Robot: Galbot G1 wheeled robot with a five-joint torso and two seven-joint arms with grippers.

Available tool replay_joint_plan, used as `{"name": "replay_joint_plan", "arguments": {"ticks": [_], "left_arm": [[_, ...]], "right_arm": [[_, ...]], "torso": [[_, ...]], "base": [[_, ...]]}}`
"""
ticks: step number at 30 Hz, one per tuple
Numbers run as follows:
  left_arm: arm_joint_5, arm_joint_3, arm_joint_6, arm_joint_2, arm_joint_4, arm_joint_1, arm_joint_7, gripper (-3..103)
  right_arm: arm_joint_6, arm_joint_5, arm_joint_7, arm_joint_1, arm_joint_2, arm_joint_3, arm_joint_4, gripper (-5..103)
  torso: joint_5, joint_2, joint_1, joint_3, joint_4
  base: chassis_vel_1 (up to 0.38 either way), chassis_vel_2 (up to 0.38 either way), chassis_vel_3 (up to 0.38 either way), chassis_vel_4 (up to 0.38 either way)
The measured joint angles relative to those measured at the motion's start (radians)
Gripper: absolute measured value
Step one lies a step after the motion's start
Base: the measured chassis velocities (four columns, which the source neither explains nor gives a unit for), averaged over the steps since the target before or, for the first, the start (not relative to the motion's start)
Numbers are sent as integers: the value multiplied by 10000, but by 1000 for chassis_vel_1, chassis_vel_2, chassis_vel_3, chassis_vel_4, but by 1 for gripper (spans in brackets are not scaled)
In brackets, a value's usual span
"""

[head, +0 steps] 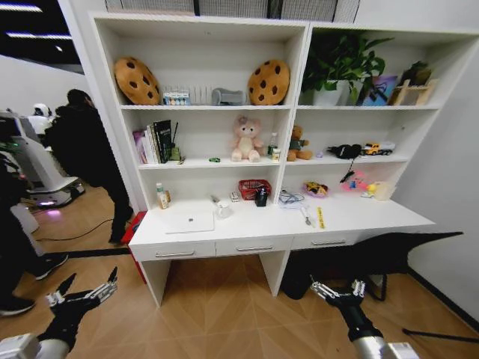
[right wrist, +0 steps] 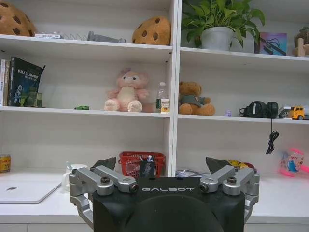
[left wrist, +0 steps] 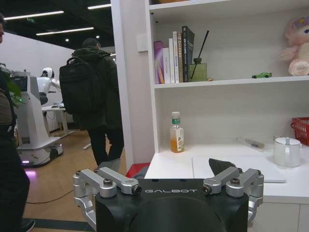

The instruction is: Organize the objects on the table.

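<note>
The table point(head: 247, 228) is a long white desk with three drawers, standing under white shelves a little way ahead of me. A silver laptop point(head: 189, 221) lies shut on its left part and appears in the right wrist view point(right wrist: 24, 191) too. Pens point(head: 307, 217) lie to the right of its middle. A tiny green toy car point(head: 215, 159) point(left wrist: 261, 75) point(right wrist: 81, 108) sits on the shelf above. My left gripper point(head: 84, 293) point(left wrist: 169, 169) and right gripper point(head: 338, 290) point(right wrist: 161, 164) are held level, higher than the desk top, short of the desk, both open and holding nothing.
On the desk are a red basket point(head: 254, 188), a white teapot point(head: 223, 209) point(left wrist: 287, 151) and a drink bottle point(head: 162, 196) point(left wrist: 176, 133). A dark object point(head: 374, 258) lies under the desk's right end. Another robot point(head: 30, 157) stands at far left. Wooden floor lies between me and the desk.
</note>
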Motion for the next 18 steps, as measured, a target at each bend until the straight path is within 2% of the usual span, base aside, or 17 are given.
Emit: {"name": "replay_joint_plan", "arguments": {"ticks": [18], "left_arm": [[0,0,0,0,0,0,-1,100]], "right_arm": [[0,0,0,0,1,0,0,100]], "torso": [[0,0,0,0,1]], "base": [[0,0,0,0]]}}
